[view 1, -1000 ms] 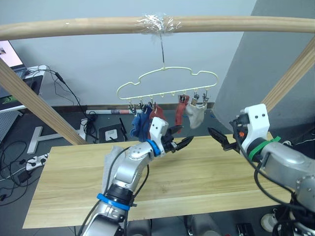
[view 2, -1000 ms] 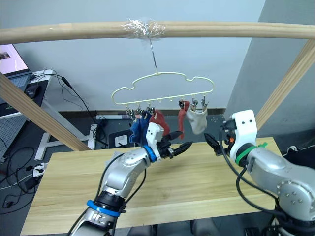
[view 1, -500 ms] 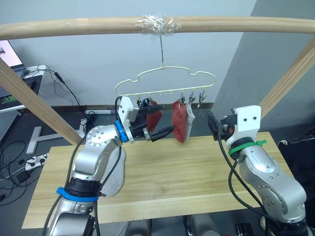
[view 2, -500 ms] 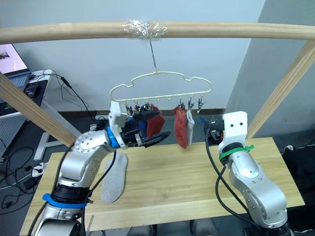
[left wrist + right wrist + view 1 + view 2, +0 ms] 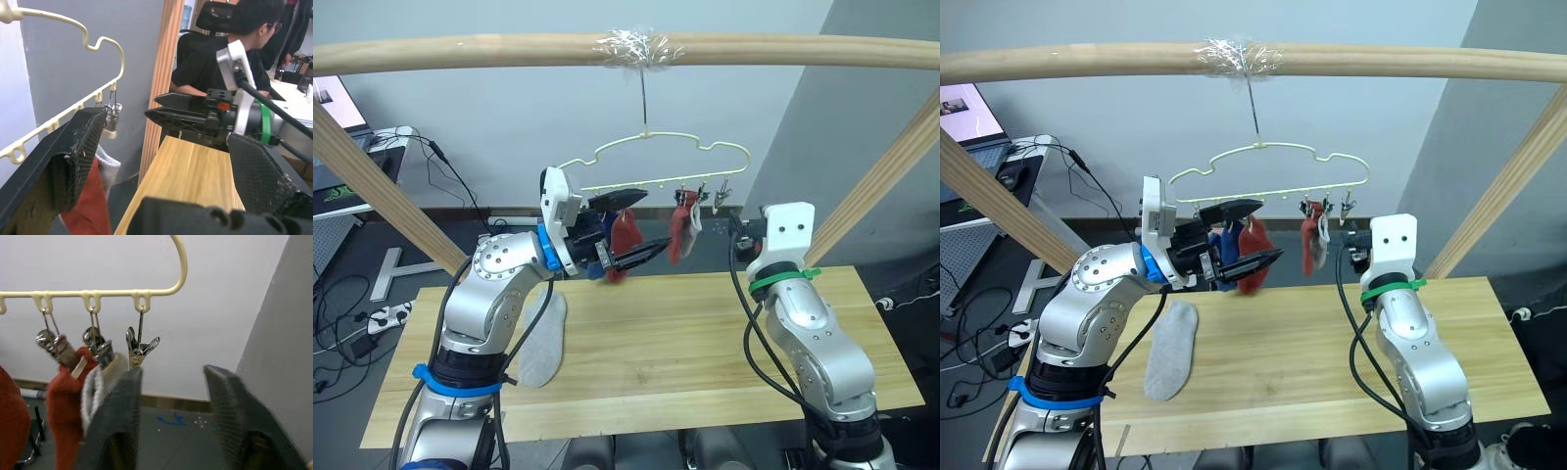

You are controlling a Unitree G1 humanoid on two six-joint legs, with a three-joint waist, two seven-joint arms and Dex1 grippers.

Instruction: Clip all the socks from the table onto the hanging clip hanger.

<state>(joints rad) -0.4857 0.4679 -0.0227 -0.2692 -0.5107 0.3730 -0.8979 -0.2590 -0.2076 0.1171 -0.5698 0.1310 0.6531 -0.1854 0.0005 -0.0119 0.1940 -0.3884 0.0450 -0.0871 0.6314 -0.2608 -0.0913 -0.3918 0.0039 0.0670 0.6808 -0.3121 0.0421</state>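
Note:
The pale clip hanger (image 5: 651, 149) hangs from the wooden pole. Blue and rust red socks (image 5: 623, 235) hang on its left clips, and a red and a light grey sock (image 5: 684, 229) hang further right. One light grey sock (image 5: 541, 338) lies on the table (image 5: 705, 333) at the left. My left gripper (image 5: 654, 221) is open, level with the hung socks and just in front of them. My right gripper (image 5: 172, 374) is open with nothing between its fingers, right below the hanger's empty end clip (image 5: 140, 346). The red sock (image 5: 63, 396) hangs beside it.
The round wooden pole (image 5: 489, 49) spans the top, with slanted legs at the left (image 5: 372, 176) and right (image 5: 886, 181). Cables and a desk with a screen (image 5: 333, 108) are at the far left. A person sits beyond the table (image 5: 234, 44).
My right gripper has risen slightly near the hanger's right end, and its fingers have narrowed. My left arm has swung up and left, uncovering the grey sock on the table.

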